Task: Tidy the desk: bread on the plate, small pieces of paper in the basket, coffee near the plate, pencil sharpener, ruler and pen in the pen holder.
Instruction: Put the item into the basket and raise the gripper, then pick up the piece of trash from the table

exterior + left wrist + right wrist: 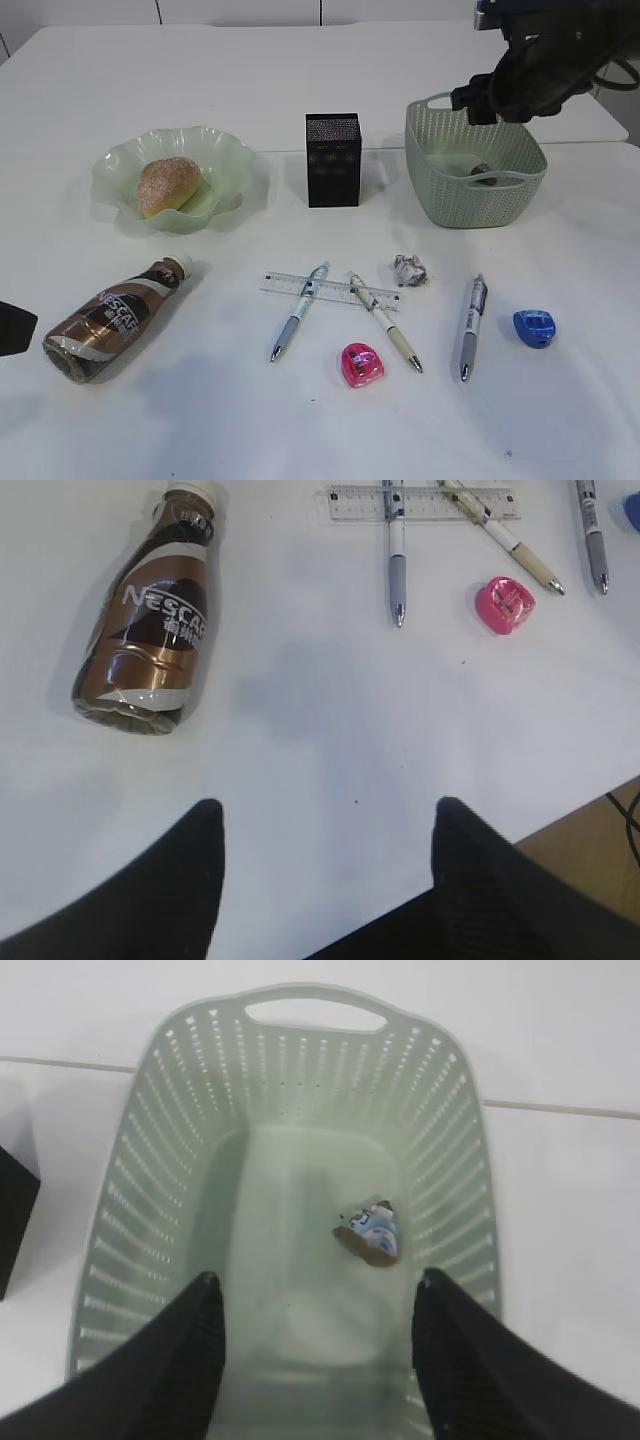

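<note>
Above the sage-green basket (300,1090) at the far right of the white worktop (300,430), the right gripper (315,1300) hangs with its black fingers (190,1350) spread wide and empty. One crumpled paper scrap (370,1232) lies on the basket floor. A second paper ball (410,269) sits on the worktop, in front of the basket. At far left, the bread (168,184) rests in the wavy pale green plate (225,150). The black mesh pen holder (333,160) stands between plate and basket. Near the front, the coffee (150,630) lies on its side. The clear ruler (330,290) lies under two pens (298,311), with a third pen (472,328), a pink sharpener (362,364) and a blue sharpener (534,327) nearby. The left gripper (325,830) hovers over bare worktop, fingers wide, holding nothing.
</note>
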Controlling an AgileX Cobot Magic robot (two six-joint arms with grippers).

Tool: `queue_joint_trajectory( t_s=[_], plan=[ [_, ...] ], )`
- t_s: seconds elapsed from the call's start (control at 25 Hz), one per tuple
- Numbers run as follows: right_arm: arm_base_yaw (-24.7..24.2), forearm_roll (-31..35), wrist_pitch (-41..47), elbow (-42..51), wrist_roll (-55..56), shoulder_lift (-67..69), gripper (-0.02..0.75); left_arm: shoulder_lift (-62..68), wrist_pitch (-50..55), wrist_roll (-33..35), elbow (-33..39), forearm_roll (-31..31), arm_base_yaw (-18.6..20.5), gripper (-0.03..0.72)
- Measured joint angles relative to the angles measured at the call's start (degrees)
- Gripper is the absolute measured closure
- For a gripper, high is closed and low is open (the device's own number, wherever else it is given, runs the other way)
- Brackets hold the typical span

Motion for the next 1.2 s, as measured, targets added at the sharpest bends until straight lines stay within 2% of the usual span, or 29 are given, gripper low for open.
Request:
queue_joint_trajectory(
  t_s=[0.24,0.4,0.72,1.2],
  plan=[
    [0.7,0.0,9.7,-0.1,-0.2,-4.8,0.269,0.0,0.0,0.0,0.0,0.0,0.0,0.231],
    [1.8,3.3,15.3,-0.1,-4.9,-7.2,0.307,0.0,0.0,0.0,0.0,0.0,0.0,0.232],
    [3.8,20.5,24.0,-0.1,-20.1,-9.3,0.326,0.0,0.0,0.0,0.0,0.0,0.0,0.232],
    [8.0,22.4,31.4,-0.2,-25.1,-6.7,0.33,0.0,0.0,0.0,0.0,0.1,0.0,0.233]
  ],
)
